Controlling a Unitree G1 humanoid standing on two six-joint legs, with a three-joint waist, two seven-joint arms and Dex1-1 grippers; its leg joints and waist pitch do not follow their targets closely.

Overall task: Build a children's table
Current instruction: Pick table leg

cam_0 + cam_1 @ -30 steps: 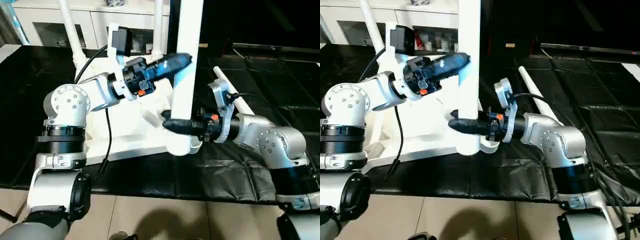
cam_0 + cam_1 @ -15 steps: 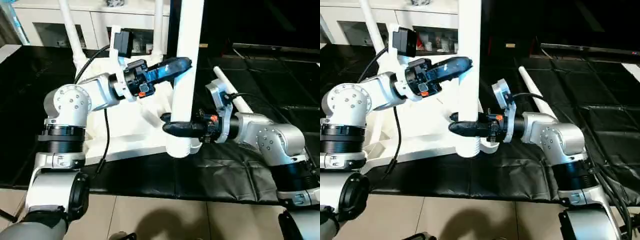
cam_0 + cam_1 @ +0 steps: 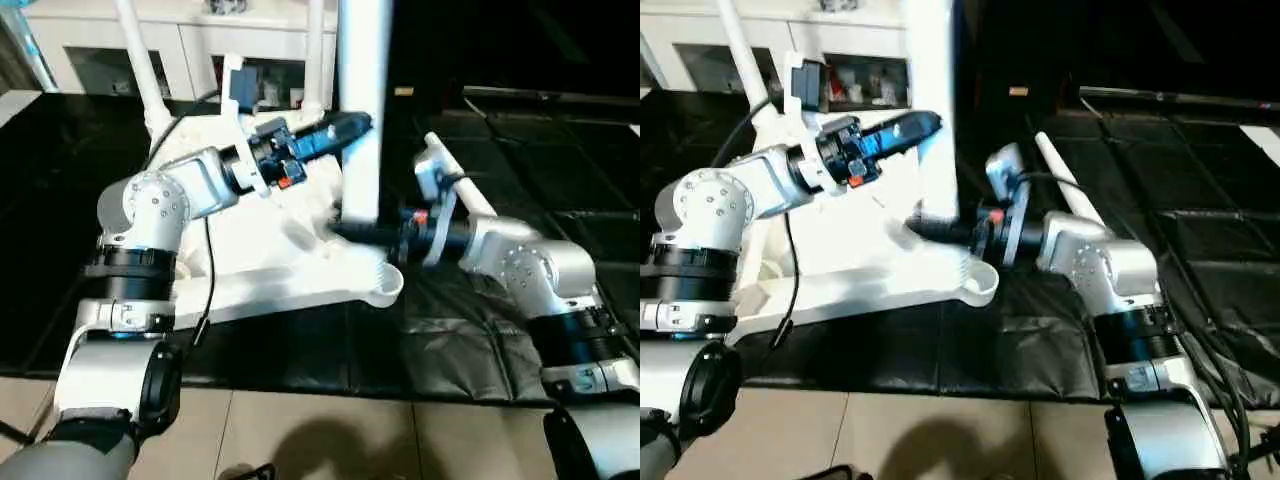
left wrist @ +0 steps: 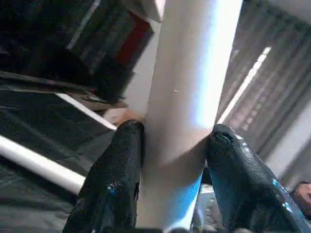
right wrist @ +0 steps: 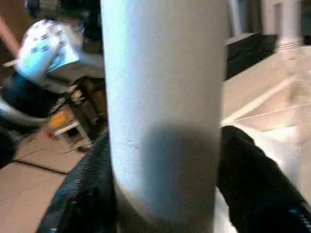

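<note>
The table top [image 3: 270,262] lies upside down on black floor mats [image 3: 560,170], white plastic with its ribbed underside up and a round open socket [image 3: 381,284] at the near corner. Two legs [image 3: 143,70] already stand upright in the far corners, long, white and tapered. A third leg [image 3: 360,120] stands upright just behind the near socket, its lower end at the top's near edge. The left hand [image 4: 170,145] pinches this leg high up, a black finger pressed on each side. The right hand [image 5: 163,194] grips the same leg lower down, its fingers [image 5: 252,184] clamped around the smooth white tube. A fourth leg [image 3: 462,185] lies flat on the mats beyond the right arm, apart from the top.
</note>
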